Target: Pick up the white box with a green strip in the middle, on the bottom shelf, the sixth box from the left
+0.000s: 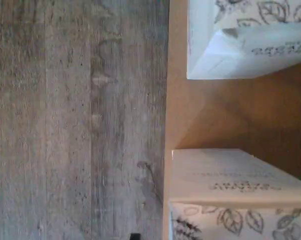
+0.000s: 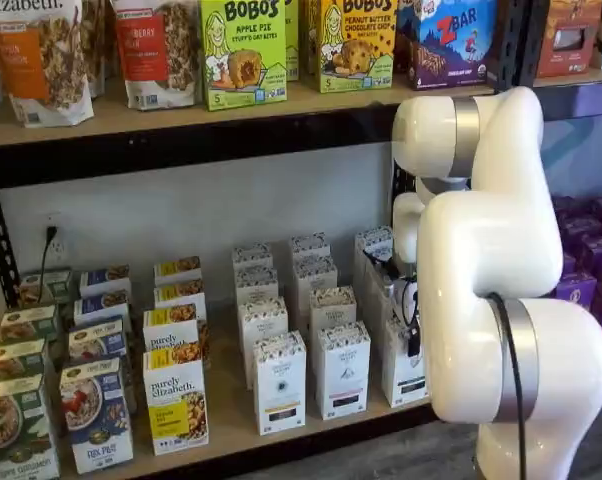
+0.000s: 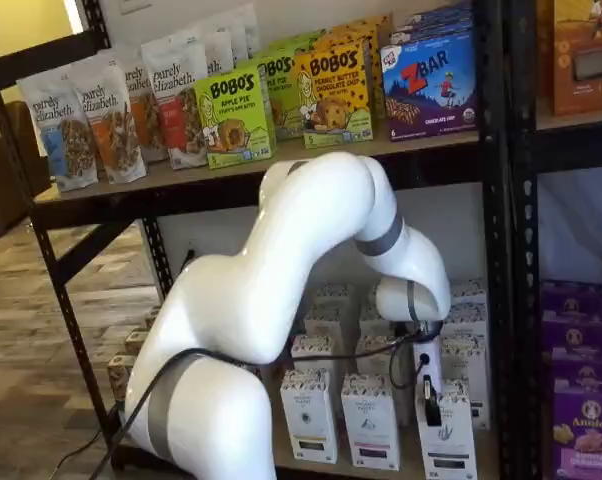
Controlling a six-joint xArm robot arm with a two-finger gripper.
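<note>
Reaching down at the right end of the bottom shelf (image 2: 231,425), the gripper (image 3: 431,405) sets a black finger on the front-row white box with a green strip (image 3: 446,440), w/ like cartons just beside it. Only one finger shows, side-on, but the gripper is spread, not pinching the box. Judged step: lining up the grasp; next move calls for a firm hold, then a straight lift w/o knocking the neighbour box (image 3: 371,420).

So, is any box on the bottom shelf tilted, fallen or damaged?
Nothing stands out. In a shelf view the white cartons stand upright in tidy rows on the bottom shelf, and so do the purely elizabeth boxes. The arm hides the cartons at the right end, so those I cannot judge.
</note>
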